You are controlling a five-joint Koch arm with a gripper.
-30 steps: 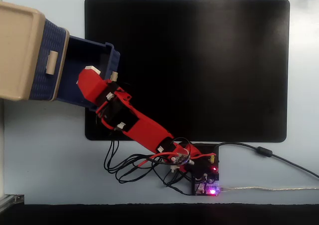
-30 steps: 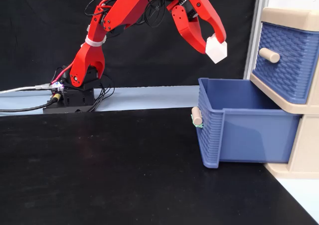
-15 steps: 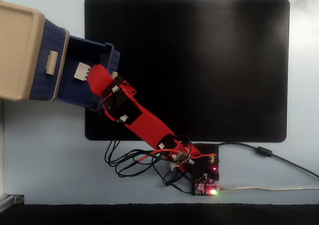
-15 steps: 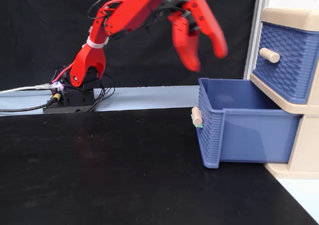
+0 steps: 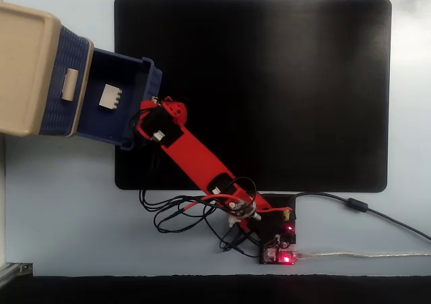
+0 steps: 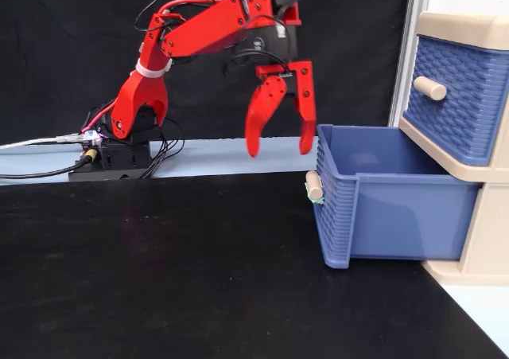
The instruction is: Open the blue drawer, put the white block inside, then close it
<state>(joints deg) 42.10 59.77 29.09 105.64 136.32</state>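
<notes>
Looking down, surface: black mat [image 5: 269, 81] on pale blue table [image 5: 67, 216].
Writing: none legible.
Block: white block [image 5: 109, 96] inside pulled-out blue drawer [image 5: 145, 71], apart from gripper.
Side view, backdrop: black curtain [image 6: 64, 56].
Pincer: gripper [image 6: 277, 147] spread wide, empty, just outside drawer front.

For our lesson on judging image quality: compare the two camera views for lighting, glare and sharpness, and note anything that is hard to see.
In the top-down fixed view, the black mat shows a faint pale sheen near its top middle, and the white block in the blue drawer is sharp. In the side fixed view, the gripper is blurred by motion but evenly lit, and the drawer wall hides the block.
</notes>
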